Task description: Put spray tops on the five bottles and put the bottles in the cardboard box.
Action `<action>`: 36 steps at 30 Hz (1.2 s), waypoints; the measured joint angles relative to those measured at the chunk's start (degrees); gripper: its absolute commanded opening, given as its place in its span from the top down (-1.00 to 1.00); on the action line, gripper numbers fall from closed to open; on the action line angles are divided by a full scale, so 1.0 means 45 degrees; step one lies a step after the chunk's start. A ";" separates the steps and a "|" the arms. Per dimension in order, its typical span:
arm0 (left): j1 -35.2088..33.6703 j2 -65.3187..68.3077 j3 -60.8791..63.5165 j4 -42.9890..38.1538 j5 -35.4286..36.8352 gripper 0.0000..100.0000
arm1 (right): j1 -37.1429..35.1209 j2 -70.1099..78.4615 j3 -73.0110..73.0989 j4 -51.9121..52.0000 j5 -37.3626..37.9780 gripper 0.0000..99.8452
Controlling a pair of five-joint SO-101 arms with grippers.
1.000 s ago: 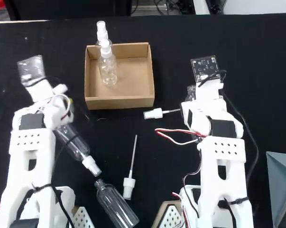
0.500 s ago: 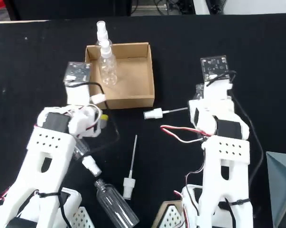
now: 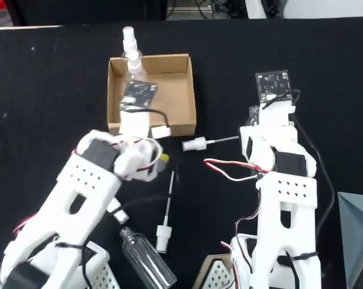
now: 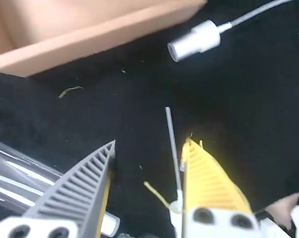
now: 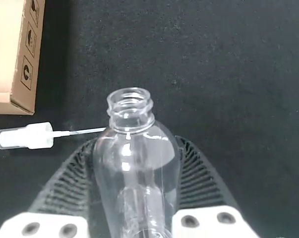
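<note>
At near left, lying bottles: a capped bottle (image 3: 116, 212) lies mostly hidden under the left arm (image 3: 79, 198). An open bottle (image 3: 148, 264) without top lies just near of it.
At centre left, left gripper (image 4: 149, 146): its jaws are part open and hold nothing. It hangs above the counter (image 3: 325, 60), just near of the box wall, and the thin tube of the near spray top (image 3: 163, 230) runs between the jaws.
At far left centre, cardboard box (image 3: 181, 123): two topped bottles (image 3: 133, 60) stand at its far left corner. I cannot tell if the farther one is inside.
At centre, far spray top (image 3: 195, 143): it lies on the counter beside the box's near right corner, with its tube pointing right.
At right, right gripper (image 5: 138, 148): closed around the held bottle (image 5: 131, 114), whose neck is open and without top.
Step in hand: probably the left gripper must fetch a loose top for the held bottle. It is better to grasp the white head, not the thin tube, which may bend or slip. Then lead the tube straight into the neck before pressing.
Edges: the box's near wall is close to the left gripper. The capped bottle under the left arm could roll if it is touched.
Room: the most open counter is at far right, right of the box and beyond the right arm.
</note>
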 measured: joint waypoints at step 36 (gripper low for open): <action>0.2852 0.8186 -0.6466 0.0801 1.2855 0.61 | 0.0996 0.0000 0.0000 -0.0410 0.0000 0.92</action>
